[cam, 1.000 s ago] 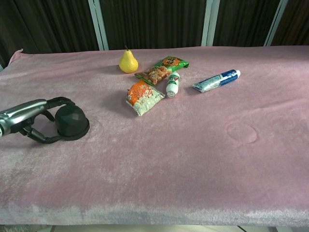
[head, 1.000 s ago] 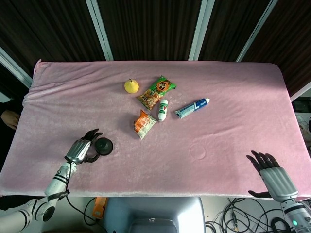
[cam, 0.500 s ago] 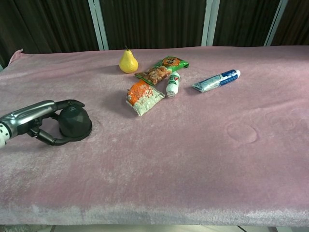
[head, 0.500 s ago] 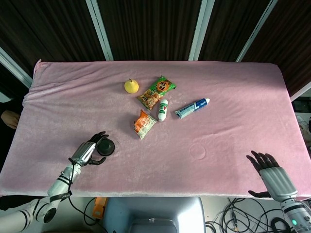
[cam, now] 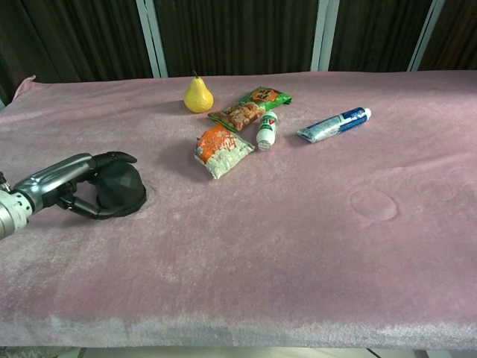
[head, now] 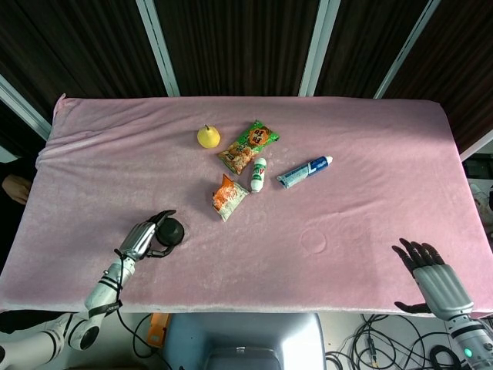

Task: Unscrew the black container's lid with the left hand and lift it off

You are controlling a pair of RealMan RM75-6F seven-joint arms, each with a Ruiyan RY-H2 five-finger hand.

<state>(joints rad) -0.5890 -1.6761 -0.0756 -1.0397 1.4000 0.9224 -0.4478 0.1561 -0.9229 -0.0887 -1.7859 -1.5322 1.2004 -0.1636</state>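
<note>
The black container (head: 173,231) (cam: 121,191) is a small dome-shaped pot standing on the pink cloth near the front left. My left hand (head: 143,240) (cam: 65,183) comes in from the left and wraps it: the fingers curl round its back side, and the thumb curls round the front of the base. My right hand (head: 430,279) shows only in the head view. It hangs at the table's front right edge with fingers spread and nothing in it.
A yellow pear (head: 208,136), a green snack bag (head: 249,146), an orange snack bag (head: 229,196), a small white bottle (head: 258,175) and a blue toothpaste tube (head: 304,171) lie mid-table, behind and to the right of the container. The pink cloth (head: 362,200) covers the table.
My left hand has slid right and closed further round the container, fingers now round its back side. The container has shifted slightly right. The right hand has not moved.
</note>
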